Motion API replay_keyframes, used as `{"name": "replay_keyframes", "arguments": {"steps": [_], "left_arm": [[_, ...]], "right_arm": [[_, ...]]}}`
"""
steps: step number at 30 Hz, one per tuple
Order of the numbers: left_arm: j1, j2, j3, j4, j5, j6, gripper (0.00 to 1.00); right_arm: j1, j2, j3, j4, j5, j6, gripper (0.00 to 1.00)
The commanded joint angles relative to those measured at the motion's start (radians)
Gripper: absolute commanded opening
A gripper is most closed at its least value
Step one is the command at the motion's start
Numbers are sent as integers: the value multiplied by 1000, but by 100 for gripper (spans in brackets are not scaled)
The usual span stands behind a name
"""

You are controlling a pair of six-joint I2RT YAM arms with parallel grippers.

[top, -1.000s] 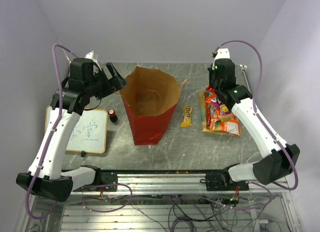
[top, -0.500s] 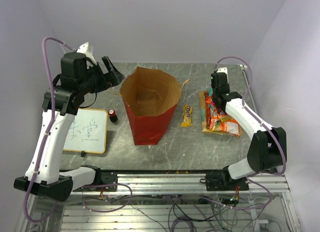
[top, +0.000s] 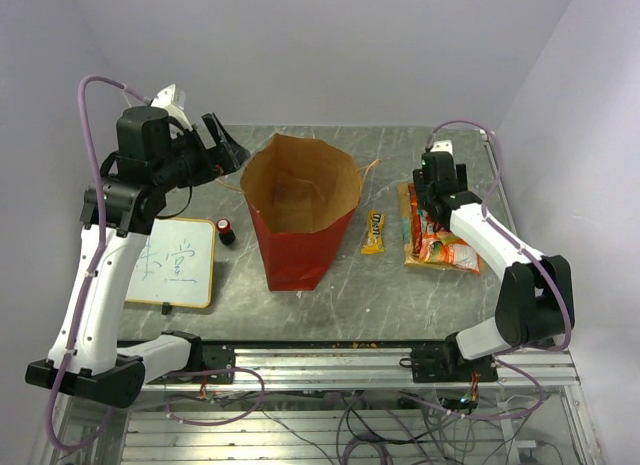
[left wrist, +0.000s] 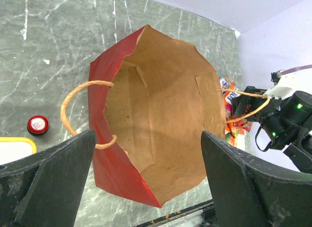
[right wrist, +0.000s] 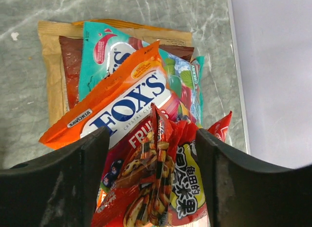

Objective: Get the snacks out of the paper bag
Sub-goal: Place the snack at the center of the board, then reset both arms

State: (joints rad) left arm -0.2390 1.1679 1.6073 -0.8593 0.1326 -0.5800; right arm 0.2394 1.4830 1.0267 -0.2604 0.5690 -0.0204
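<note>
Right claw [right wrist: 151, 134]: a second ago it was pinched shut above the pile. It has since come down and its jaws now stand apart, with a gap showing on either side of what sits between them.
Red packet [right wrist: 156, 188]: crumpled and standing on edge between those parted jaws, resting on the heap. You can read that as let go, not carried.
Snacks [top: 438, 230]: stacked on the surface [top: 330, 295] to the right of the bag. The orange Fox's bag [right wrist: 122, 105] lies over teal and brown packets.
Yellow candy packet [top: 373, 231]: lying alone between the bag and the pile, apart from both.
Left claw [left wrist: 147, 139]: wide, holding nothing. It has risen a little and hangs near the bag's left rim, looking into the mouth.
Paper bag [top: 300, 200]: upright and gaping where it stood before. The left wrist view shows only bare brown paper inside, and no packet is visible.
What it means for you: this looks like the drop-off of the last snack, so the emptying is probably finished. Lift the right arm straight up so the red packet doesn't drag off the heap.
</note>
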Motion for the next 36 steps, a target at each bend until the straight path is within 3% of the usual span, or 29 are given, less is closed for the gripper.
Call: {"name": "replay_keyframes", "arguments": {"steps": [1, 3, 4, 5, 9, 14, 18, 22, 25, 30, 36], "left_arm": [[6, -23, 43, 3, 64, 17, 99], [6, -32, 50, -15, 86, 27, 99], [6, -39, 51, -24, 93, 30, 99], [6, -46, 49, -32, 104, 32, 99], [6, -82, 34, -77, 128, 39, 99], [6, -117, 26, -125, 139, 53, 99], [6, -131, 67, -156, 119, 84, 99], [6, -121, 154, -192, 89, 112, 99], [6, -111, 249, -206, 79, 131, 99], [6, -146, 349, -173, 30, 142, 99], [6, -215, 372, -120, -19, 119, 99]], "right_arm": [[-8, -62, 51, -19, -66, 2, 77], [-8, -69, 82, -50, -113, 3, 87], [-8, -70, 100, -75, -143, 4, 97], [-8, -72, 130, -98, -174, 6, 100], [-2, -92, 219, -183, -284, 79, 100], [29, -156, 379, -335, -437, 296, 100], [29, -230, 519, -455, -670, 386, 100], [30, -326, 634, -544, -767, 438, 100], [29, -408, 704, -583, -770, 443, 100], [28, -521, 792, -608, -637, 482, 100], [28, -572, 816, -617, -532, 593, 100]]}}
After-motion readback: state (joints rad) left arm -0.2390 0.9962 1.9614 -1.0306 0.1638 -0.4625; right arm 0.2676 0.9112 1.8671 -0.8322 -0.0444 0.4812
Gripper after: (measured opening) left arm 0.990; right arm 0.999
